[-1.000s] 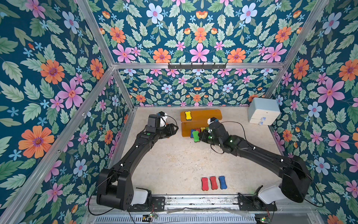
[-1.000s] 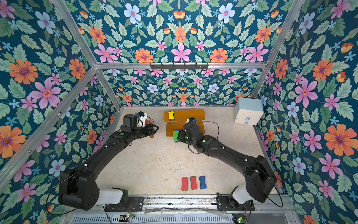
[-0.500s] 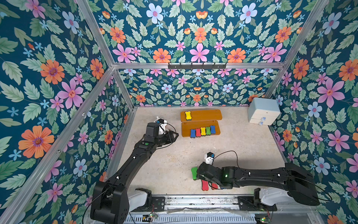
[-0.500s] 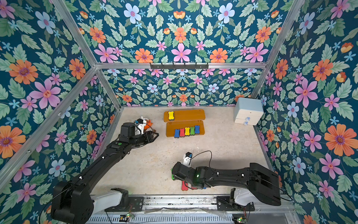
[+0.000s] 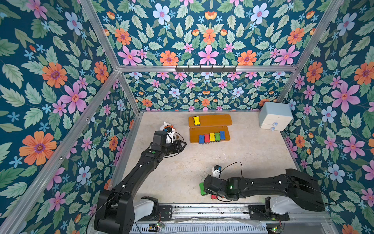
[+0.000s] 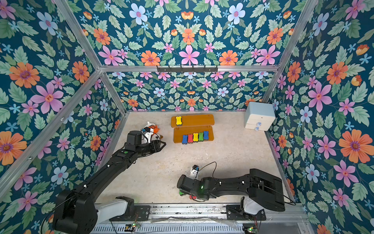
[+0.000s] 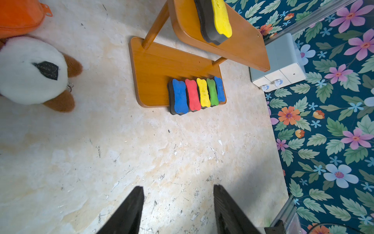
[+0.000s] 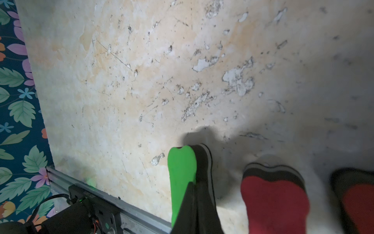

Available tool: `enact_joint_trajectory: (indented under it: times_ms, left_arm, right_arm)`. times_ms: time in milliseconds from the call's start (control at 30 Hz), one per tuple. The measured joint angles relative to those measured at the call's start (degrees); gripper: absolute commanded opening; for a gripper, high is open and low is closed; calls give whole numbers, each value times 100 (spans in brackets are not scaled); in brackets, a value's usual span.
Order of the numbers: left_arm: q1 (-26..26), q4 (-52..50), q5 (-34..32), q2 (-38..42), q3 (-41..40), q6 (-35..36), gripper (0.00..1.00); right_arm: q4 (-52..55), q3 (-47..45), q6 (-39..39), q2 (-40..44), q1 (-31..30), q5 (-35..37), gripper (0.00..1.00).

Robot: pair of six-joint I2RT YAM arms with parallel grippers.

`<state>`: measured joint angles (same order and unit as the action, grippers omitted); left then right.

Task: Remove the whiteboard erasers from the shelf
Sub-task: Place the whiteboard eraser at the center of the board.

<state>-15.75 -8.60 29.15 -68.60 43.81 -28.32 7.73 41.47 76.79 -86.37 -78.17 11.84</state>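
Tabletop front: green eraser, earlier at the shelf

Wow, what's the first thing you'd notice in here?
The bright flowery walls all around. Then the rainbow row of erasers on the lower board of the shelf, with a yellow eraser alone on top. Near the front edge, the right fingers pinch a green eraser.

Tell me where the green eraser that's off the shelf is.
The green eraser is near the table's front rail in both top views, held in the shut jaws of the right gripper, a red eraser lying just beside it.
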Motion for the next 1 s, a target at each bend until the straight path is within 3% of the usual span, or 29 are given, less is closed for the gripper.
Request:
enact_joint_trajectory:
  times_ms: [500,1000]
  left_arm:
    - [0,0,-26,-7,28,31,63]
    - [0,0,-68,-96,90,44,64]
  right_arm:
    - [216,48,153,-92,-197,-208,21]
    - [420,267,125,-52,-258,-273,26]
